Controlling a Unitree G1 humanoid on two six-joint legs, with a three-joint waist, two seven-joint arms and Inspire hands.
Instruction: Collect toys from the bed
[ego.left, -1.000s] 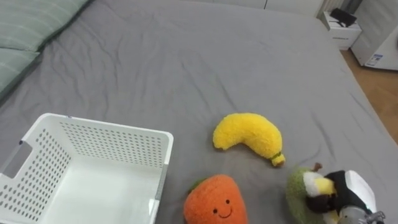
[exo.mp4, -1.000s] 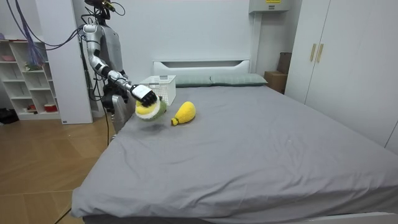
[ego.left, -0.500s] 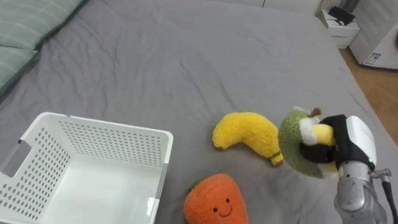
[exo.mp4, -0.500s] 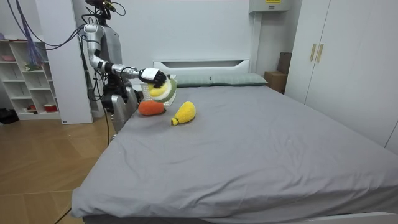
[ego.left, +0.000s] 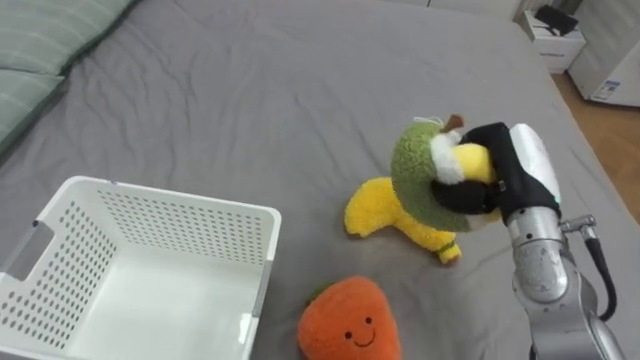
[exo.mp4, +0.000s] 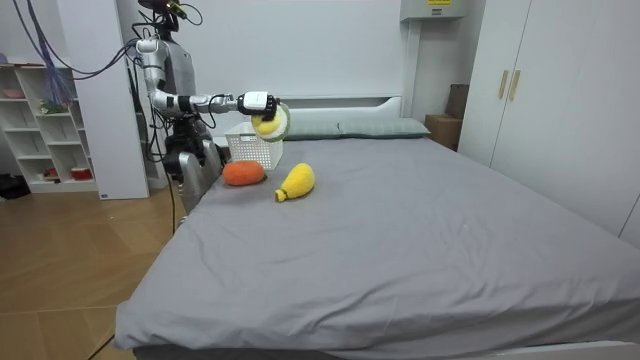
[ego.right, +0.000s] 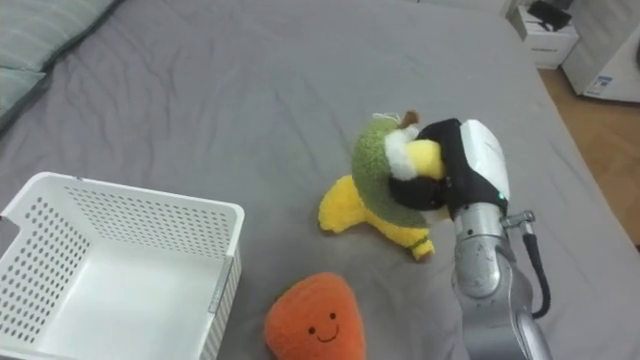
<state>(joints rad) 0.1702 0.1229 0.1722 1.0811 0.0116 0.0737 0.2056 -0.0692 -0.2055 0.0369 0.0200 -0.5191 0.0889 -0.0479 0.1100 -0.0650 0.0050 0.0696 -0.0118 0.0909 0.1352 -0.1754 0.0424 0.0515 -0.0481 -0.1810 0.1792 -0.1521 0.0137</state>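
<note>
Beside white basket (ego.left: 170, 195): orange plush (ego.left: 345, 320) | right hand (ego.left: 520, 170) grips green plush (ego.left: 410, 172)

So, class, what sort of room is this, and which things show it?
Most likely a bedroom: a wide grey-sheeted bed, pillows at its white headboard, tall wardrobe doors beside it. The right hand holds a green plush toy.

Basket (ego.left: 190, 235) left of carrot (ego.left: 345, 320), banana (ego.left: 372, 212) behind it.

Rm w/ grey bed (exo.mp4: 420, 240), wood floor (exo.mp4: 60, 270), white wardrobe (exo.mp4: 560, 110) & shelf unit (exo.mp4: 35, 130).
</note>
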